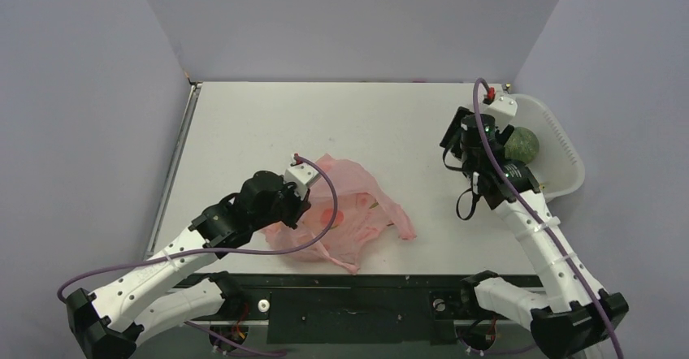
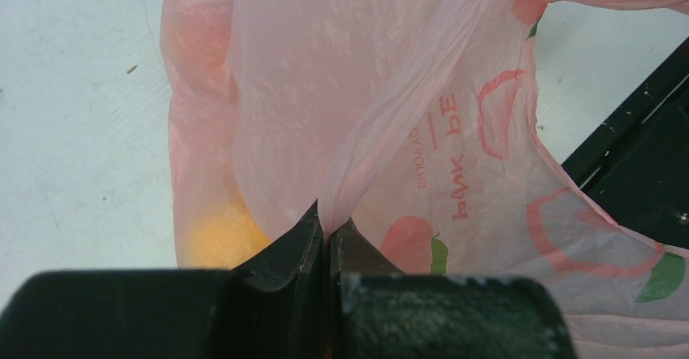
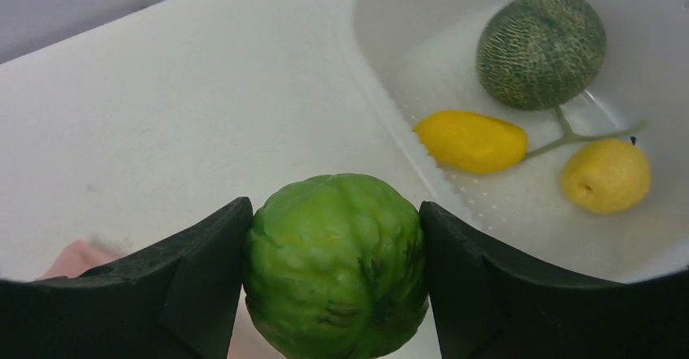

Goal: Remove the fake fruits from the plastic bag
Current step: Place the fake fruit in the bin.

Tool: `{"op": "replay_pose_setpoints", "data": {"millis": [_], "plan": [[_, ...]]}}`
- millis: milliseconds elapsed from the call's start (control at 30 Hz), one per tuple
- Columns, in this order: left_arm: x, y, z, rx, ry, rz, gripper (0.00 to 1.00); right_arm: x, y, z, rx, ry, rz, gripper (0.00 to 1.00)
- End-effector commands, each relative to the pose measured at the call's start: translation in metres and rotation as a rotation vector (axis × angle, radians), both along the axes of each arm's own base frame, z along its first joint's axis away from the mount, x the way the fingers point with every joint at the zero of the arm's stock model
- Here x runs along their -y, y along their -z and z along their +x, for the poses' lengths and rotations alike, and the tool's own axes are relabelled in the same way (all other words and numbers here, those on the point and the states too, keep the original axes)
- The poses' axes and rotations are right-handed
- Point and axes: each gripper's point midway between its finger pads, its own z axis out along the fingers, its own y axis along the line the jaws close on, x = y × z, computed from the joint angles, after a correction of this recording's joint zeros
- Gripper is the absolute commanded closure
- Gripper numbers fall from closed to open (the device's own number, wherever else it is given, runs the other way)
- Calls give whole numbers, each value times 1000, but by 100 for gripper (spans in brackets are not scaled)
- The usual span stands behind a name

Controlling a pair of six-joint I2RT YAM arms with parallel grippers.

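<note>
The pink plastic bag (image 1: 349, 209) lies crumpled at the table's near middle. My left gripper (image 2: 329, 227) is shut on a fold of the bag (image 2: 357, 91), pinching the film. A yellow fruit (image 2: 223, 237) shows through the bag beside the fingers. My right gripper (image 3: 335, 237) is shut on a bumpy green fruit (image 3: 335, 266), held above the table just left of the white tub. In the top view the right gripper (image 1: 479, 144) hangs beside the tub. In the tub lie a netted green melon (image 3: 540, 49), a long yellow fruit (image 3: 471, 141) and a round yellow fruit (image 3: 605, 176).
The white tub (image 1: 561, 152) stands at the table's right edge against the wall. The table's black front rail (image 1: 357, 282) runs close below the bag. Grey walls close in the left, back and right sides.
</note>
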Motion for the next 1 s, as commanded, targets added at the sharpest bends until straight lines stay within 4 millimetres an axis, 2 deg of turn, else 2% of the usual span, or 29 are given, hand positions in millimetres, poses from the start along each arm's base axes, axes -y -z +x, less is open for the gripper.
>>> {"op": "replay_pose_setpoints", "data": {"millis": [0,167,267,367,433,467,567,600,667,700,733,800,967], "plan": [[3,-13,7,49,5,-27,100,40,24,33,-8,130,43,100],[4,-14,3,57,32,-39,100,88,62,57,-96,248,28,100],[9,-17,-1,62,67,-58,100,118,85,62,-149,297,52,100],[12,-16,-5,57,99,-66,100,134,100,66,-169,328,82,100],[16,-16,-8,50,125,-73,100,143,109,67,-185,344,108,92],[18,-16,-9,45,139,-78,100,145,115,67,-199,348,108,84],[22,-14,-13,32,168,-85,100,151,127,65,-225,363,121,68],[23,-15,-14,30,174,-88,100,151,130,66,-227,365,123,60],[25,-15,-17,24,192,-98,100,152,136,64,-241,372,122,47],[26,-16,-19,23,202,-104,100,153,138,63,-245,378,120,44],[26,-16,-20,23,206,-105,100,153,138,63,-242,381,122,35],[27,-19,-21,29,215,-116,100,154,138,62,-243,388,119,27],[26,-22,-22,41,215,-127,100,154,129,56,-223,393,103,17]]}}
